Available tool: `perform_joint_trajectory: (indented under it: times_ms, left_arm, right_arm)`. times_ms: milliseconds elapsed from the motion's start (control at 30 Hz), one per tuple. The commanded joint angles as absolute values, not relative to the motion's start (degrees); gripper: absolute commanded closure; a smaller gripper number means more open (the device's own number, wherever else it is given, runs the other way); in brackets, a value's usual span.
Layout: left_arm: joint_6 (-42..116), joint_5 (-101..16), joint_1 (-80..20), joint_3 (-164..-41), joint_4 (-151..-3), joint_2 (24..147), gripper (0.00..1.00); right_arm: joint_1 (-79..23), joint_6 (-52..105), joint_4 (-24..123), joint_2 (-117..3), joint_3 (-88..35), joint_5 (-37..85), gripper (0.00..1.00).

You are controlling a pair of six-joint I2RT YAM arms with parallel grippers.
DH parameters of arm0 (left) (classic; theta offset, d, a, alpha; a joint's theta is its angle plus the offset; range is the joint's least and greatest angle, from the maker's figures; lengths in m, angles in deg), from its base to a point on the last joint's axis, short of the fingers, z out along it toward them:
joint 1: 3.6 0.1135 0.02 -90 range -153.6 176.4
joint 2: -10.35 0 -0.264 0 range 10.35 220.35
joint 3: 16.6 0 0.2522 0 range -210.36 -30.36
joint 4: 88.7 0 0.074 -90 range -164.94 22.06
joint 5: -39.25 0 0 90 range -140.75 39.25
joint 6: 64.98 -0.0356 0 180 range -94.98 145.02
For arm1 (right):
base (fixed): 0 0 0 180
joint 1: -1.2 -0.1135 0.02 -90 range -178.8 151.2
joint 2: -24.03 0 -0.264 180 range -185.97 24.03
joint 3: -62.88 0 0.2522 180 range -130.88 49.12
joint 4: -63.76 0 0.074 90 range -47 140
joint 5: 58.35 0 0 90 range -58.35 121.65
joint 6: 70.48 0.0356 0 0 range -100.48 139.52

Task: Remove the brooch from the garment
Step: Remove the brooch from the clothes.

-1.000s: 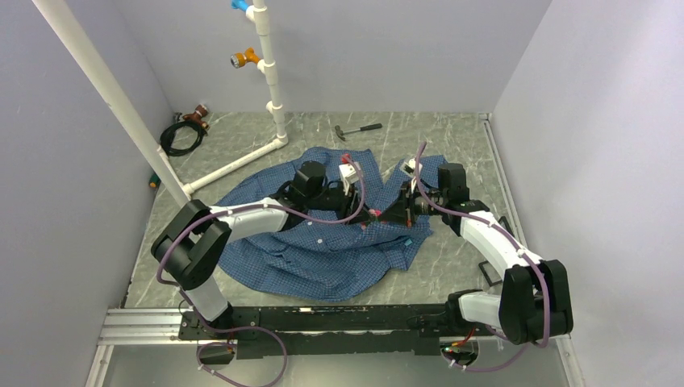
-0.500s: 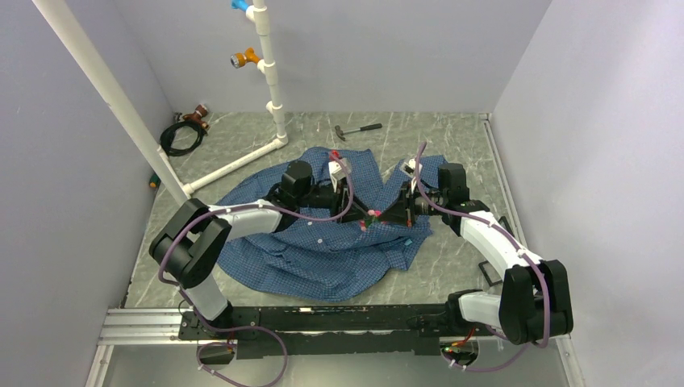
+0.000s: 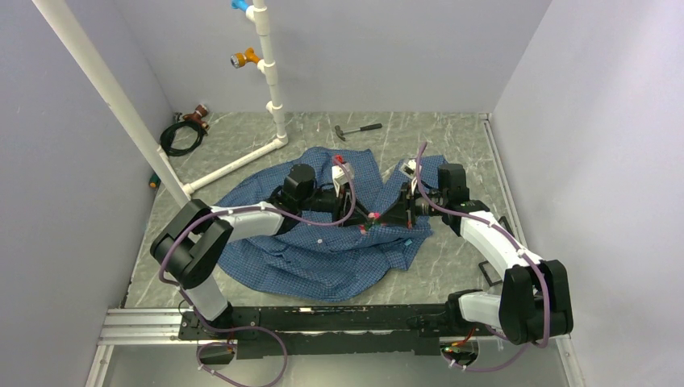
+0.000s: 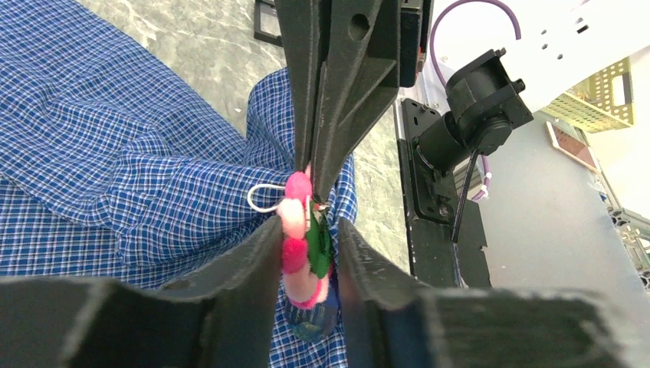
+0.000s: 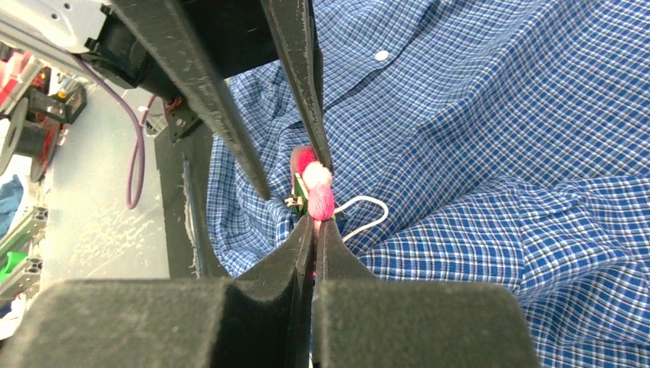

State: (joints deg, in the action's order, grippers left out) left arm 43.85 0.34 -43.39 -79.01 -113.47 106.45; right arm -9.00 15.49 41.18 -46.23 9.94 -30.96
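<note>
My right gripper [image 5: 313,222] is pinched shut at the edge of the brooch [image 4: 300,230]; my left gripper [image 4: 306,230] stands partly open, fingers straddling it, just above the garment [image 3: 323,258]. It looks light, soft, fuzzy and snaggable, so I judge its firmer centre the best hold.

We see the shirt [image 3: 323,242] lying spread on the table [image 3: 452,145], in the middle. The brooch [image 3: 369,219] sits on the shirt, toward its right side. The left gripper [image 3: 363,214] is just left of the brooch and the right gripper [image 3: 377,218] is just right of it. Behind the shirt lies a hammer [image 3: 357,129]. A pipe stand [image 3: 270,97] is at the back left, with a coiled cable [image 3: 181,133] further left.
</note>
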Motion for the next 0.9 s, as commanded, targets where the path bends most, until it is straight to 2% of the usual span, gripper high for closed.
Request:
perform_joint_trajectory:
  times_ms: [0, 300, 333, 400, 467, 667, 867]
  left_arm:
    - [42.4, 0.4, -44.1, -80.9, -113.2, 106.9, 0.67]
    - [44.6, 5.0, -44.1, -80.2, -117.3, 107.8, 1.00]
    - [45.3, 5.2, -44.0, -80.1, -118.2, 107.8, 1.00]
    - [46.6, 5.5, -43.8, -79.7, -120.3, 107.9, 1.00]
    - [47.6, 5.7, -43.6, -79.3, -122.2, 108.0, 1.00]
    - [50.0, 6.1, -43.3, -79.1, -125.5, 108.4, 1.00]
    - [52.4, 6.2, -42.9, -78.5, -128.7, 109.0, 1.00]
  right_arm:
    - [-8.8, 13.9, 42.2, -44.8, 9.7, -34.6, 1.00]
    - [-8.8, 13.2, 41.6, -45.2, 9.5, -35.1, 1.00]
    - [-8.8, 13.0, 41.3, -45.4, 9.4, -35.7, 1.00]
    - [-8.8, 12.1, 40.2, -45.9, 9.1, -36.6, 0.88]
    - [-8.8, 11.2, 39.2, -46.2, 8.9, -37.1, 0.81]
    - [-9.0, 12.3, 40.5, -46.5, 9.4, -38.4, 0.75]
    - [-9.2, 12.0, 40.7, -46.8, 9.6, -38.7, 0.75]
